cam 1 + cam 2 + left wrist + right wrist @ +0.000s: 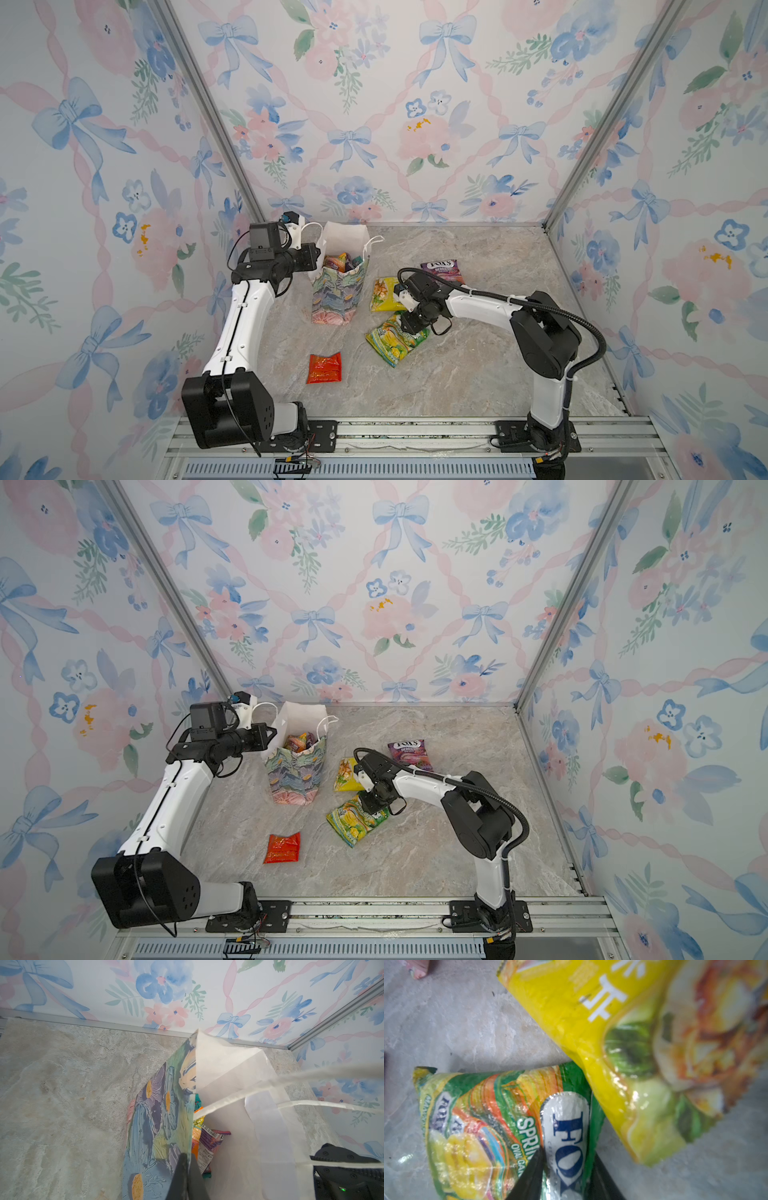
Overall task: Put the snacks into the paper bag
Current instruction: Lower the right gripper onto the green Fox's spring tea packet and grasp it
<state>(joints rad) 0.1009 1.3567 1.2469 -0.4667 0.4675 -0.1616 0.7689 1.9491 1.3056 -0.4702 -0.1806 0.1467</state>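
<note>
- We see the left tool [188,1176] pressed together on one wall of the small upright paper bag with a painted-flower print [338,291]. It pinches the paper near the rim and holds the mouth open.
- Beside the bag, on the marbled grey counter [478,374], the right tool [568,1167] pinches the logo end of a glossy green-and-yellow FOX'S candy packet [477,1126]. The packet's far end lies on the counter.
- We judge the grip narrow for slick film, so the green packet could slide out or swing on the way to the bag.
- A glossy yellow cooked-dish-print packet [591,1022], nearer the bag, touches the green packet's corner and may be dragged along by a lift.
- A white cord handle [311,1076] crosses the bag's mouth, where we think an incoming packet could catch. With only one wall held, a hard push might tip the bag.
- The left wrist view shows the pinched wall and the barcoded packets already in the bag [207,1142].
- Only the top views show a purple FOX'S packet [442,270] beyond the yellow one from the bag, and a small red-orange packet [325,368] well apart from the bag.
- In both top views the right tool hides its own contact, which the right wrist view shows plainly.
</note>
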